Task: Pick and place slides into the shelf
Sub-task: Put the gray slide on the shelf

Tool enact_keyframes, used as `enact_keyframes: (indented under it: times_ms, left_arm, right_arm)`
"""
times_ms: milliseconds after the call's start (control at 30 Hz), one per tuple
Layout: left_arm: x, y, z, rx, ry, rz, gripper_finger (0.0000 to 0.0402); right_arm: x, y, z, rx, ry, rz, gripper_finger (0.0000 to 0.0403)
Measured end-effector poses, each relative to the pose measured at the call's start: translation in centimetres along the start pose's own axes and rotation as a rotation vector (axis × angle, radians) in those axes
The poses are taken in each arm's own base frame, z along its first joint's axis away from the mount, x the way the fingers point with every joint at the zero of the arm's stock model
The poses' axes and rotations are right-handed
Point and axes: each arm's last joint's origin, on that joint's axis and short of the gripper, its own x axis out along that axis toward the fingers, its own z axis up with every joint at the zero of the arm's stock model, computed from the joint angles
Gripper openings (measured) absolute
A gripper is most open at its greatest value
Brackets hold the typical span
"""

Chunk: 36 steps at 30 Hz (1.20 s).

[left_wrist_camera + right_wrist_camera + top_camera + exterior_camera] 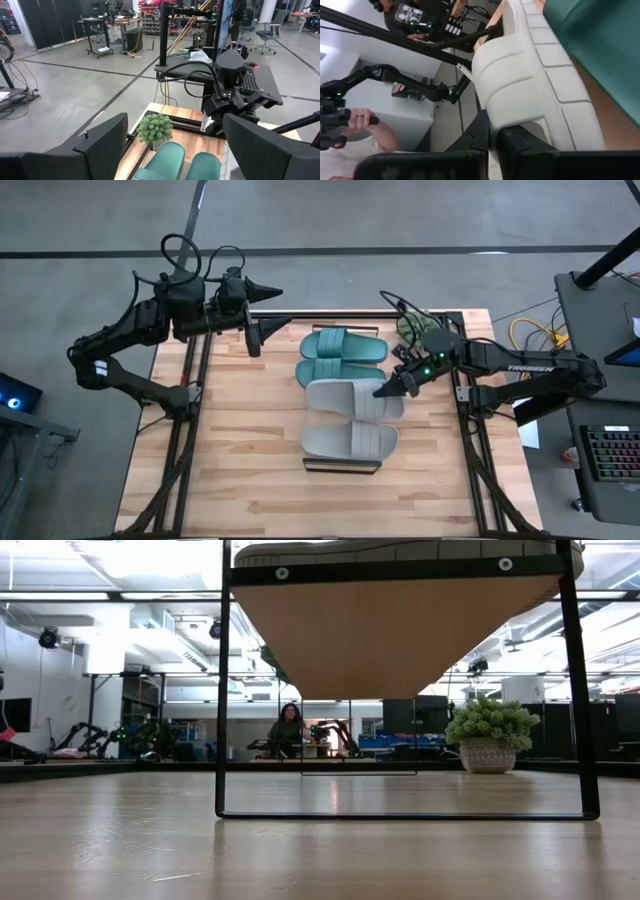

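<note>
Four slides lie side by side on the shelf (342, 467) in the high view: two teal ones (342, 357) toward the far edge and two light grey ones nearer. My right gripper (385, 389) is shut on the strap of the farther grey slide (352, 398); the nearer grey slide (348, 441) lies free. My left gripper (175, 150) is open, waiting above the table's far left edge. The low view shows the shelf's underside (400, 630) on its dark frame legs, with no gripper. My right gripper pinches the grey slide by its strap between the two fingers (479, 131). It comes slanting down from the table's right side. The slide lies flat among the others; whether it is lifted off the shelf cannot be told.
A small potted plant (410, 328) stands at the table's far right corner, close behind my right arm. A person's hand (357, 120) shows beyond the table in the right wrist view, and a person (288, 730) sits far off in the low view. Bare wood lies near and left of the shelf.
</note>
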Motion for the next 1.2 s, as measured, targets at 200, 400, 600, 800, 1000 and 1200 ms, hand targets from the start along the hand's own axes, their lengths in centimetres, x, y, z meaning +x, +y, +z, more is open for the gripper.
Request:
enact_keyframes:
  times_ms: [200, 400, 600, 800, 1000, 1200]
  left_arm:
    - [0.0, 0.0, 0.0, 0.0, 0.0, 0.0, 0.0311]
    - [0.0, 0.0, 0.0, 0.0, 0.0, 0.0, 0.0311]
    - [0.2, 0.0, -0.3, 0.001, 0.009, 0.0, 0.0311]
    - [0.3, -0.1, -0.4, 0.003, 0.015, 0.0, 0.0311]
    - [0.3, 0.0, -0.4, 0.002, 0.014, 0.005, 0.0311]
    - [0.3, 0.0, -0.4, 0.002, 0.011, 0.006, 0.0311]
  right_arm:
    - [-0.3, -0.4, 0.5, 0.003, 0.025, 0.024, 0.0008]
    - [0.0, -0.7, 0.5, -0.004, 0.055, 0.027, 0.0008]
    - [0.9, -1.7, 0.3, 0.02, 0.097, 0.012, 0.0008]
    - [1.6, -3.4, -0.2, 0.097, 0.143, -0.02, 0.0008]
    - [1.8, -3.8, -0.5, 0.128, 0.175, -0.02, 0.0008]
    - [1.8, -4.0, -0.8, 0.177, 0.201, -0.02, 0.0008]
